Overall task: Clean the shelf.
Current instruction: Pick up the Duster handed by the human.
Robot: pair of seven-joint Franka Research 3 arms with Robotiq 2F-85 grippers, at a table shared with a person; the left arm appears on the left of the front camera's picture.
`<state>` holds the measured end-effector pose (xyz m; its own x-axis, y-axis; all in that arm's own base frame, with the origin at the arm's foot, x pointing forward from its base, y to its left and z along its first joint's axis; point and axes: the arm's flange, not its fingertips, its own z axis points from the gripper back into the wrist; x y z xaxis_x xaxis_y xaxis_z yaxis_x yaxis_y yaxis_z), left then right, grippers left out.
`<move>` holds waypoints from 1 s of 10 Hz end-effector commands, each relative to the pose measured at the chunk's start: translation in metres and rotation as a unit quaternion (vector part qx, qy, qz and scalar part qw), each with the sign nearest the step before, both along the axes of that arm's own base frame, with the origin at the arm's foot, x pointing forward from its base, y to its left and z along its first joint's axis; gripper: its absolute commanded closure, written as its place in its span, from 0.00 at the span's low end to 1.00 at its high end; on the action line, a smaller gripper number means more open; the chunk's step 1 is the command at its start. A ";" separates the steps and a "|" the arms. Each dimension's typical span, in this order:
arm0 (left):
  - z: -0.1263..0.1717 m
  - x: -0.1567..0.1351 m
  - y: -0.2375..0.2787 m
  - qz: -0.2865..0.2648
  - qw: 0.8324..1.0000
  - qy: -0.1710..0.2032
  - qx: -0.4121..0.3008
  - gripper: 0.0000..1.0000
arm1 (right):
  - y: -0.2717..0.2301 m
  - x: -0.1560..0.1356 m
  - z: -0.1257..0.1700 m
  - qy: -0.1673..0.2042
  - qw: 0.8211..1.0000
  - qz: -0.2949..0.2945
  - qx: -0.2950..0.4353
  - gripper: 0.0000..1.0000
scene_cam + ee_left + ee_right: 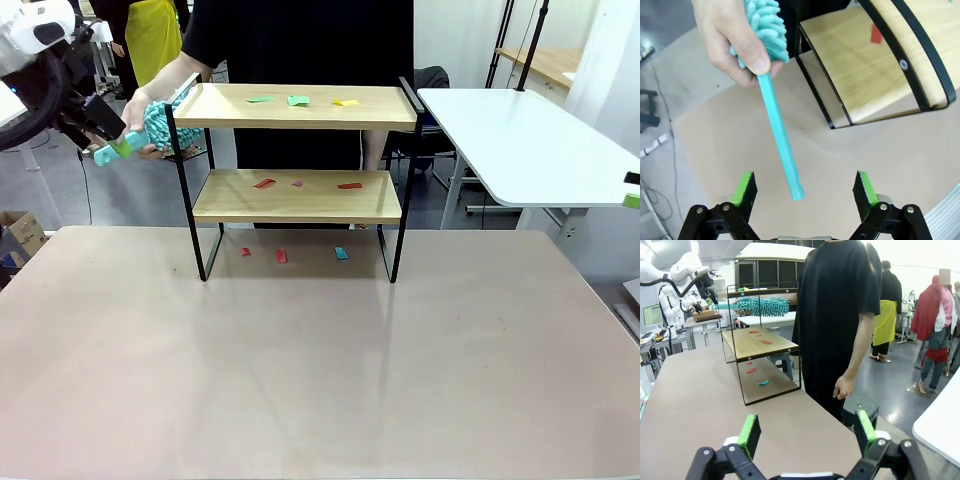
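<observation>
The shelf [300, 196] stands at the table's far middle, with small paper scraps [298, 100] on its top board, its lower board and the table under it. At its left end a person's hand [150, 105] holds a teal fluffy duster [160, 125] by the head, handle pointing at my left gripper [103, 135]. In the left wrist view the handle [780, 135] ends between the fingers of my open left gripper [804, 192] without touching either pad. My right gripper [807, 432] is open and holds nothing, well off the shelf's [757, 342] right end.
The person in black [840, 315] stands behind the shelf. A second white table [530, 140] sits at the far right. The brown table [320, 360] in front of the shelf is bare. A cardboard box [22, 235] lies on the floor at left.
</observation>
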<state>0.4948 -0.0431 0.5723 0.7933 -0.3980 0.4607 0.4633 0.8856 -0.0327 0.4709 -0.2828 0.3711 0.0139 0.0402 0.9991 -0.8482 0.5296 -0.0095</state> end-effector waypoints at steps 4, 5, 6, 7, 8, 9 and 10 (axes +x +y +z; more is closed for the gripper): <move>-0.017 0.009 -0.011 0.040 0.999 -0.015 0.022 0.00 | 0.004 0.000 0.007 0.014 1.000 -0.004 -0.002 0.00; -0.017 0.010 -0.011 0.048 0.998 -0.017 0.026 0.00 | 0.004 0.000 0.007 0.014 1.000 -0.004 -0.002 0.00; -0.016 0.008 -0.011 0.063 0.997 -0.020 0.033 0.59 | 0.004 0.000 0.007 0.014 1.000 -0.004 -0.002 0.00; -0.015 0.008 -0.009 0.065 0.997 -0.020 0.034 0.59 | 0.004 0.000 0.007 0.014 1.000 -0.004 -0.002 0.00; -0.015 0.008 -0.009 0.068 0.997 -0.020 0.035 1.00 | 0.004 0.000 0.007 0.014 1.000 -0.004 -0.002 0.00; -0.014 0.008 -0.009 0.070 0.997 -0.021 0.036 0.64 | 0.004 0.000 0.007 0.014 1.000 -0.004 -0.002 0.00; -0.013 0.008 -0.009 0.076 0.996 -0.021 0.038 1.00 | 0.004 0.000 0.007 0.014 1.000 -0.004 -0.002 0.00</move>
<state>0.5061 -0.0494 0.5582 0.8216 -0.3314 0.4637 0.3582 0.9331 0.0322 0.4710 -0.2828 0.3712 0.0155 0.0380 0.9992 -0.8490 0.5283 -0.0069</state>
